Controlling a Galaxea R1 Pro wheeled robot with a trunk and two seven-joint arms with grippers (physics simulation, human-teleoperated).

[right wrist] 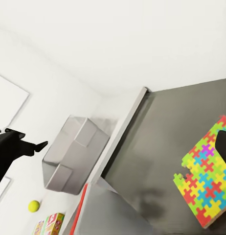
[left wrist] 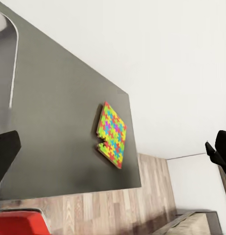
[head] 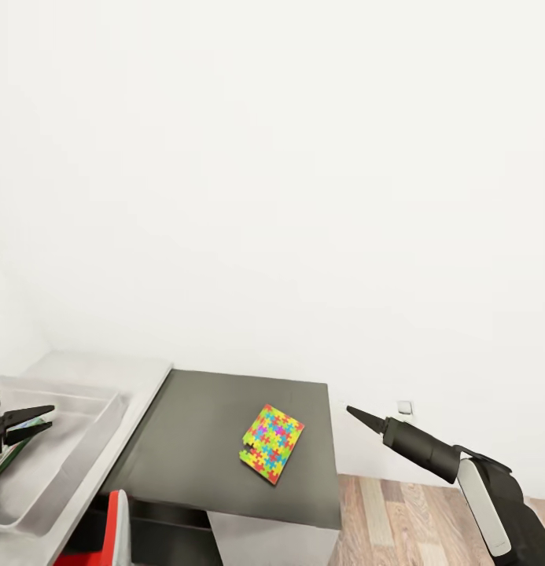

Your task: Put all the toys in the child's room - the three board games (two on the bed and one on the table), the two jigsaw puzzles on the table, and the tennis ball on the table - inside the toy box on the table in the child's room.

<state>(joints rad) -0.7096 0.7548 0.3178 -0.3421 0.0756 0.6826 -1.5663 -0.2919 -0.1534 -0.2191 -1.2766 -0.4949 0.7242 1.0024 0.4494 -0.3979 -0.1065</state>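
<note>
One jigsaw puzzle lies flat on the dark-grey counter of the table, near its right end. It also shows in the left wrist view as the jigsaw puzzle and in the right wrist view as the jigsaw puzzle. The grey toy box stands on the light-grey desk at the left. My left gripper hangs open over it, above a colourful flat thing lying inside. My right gripper is in the air off the counter's right end, pointing left, open with nothing held. The tennis ball and a board game lie on the desk in front of the toy box.
A red and grey chair stands in front of the desk, below the toy box. Wood-plank floor lies right of the counter. A white wall with a small socket closes the back.
</note>
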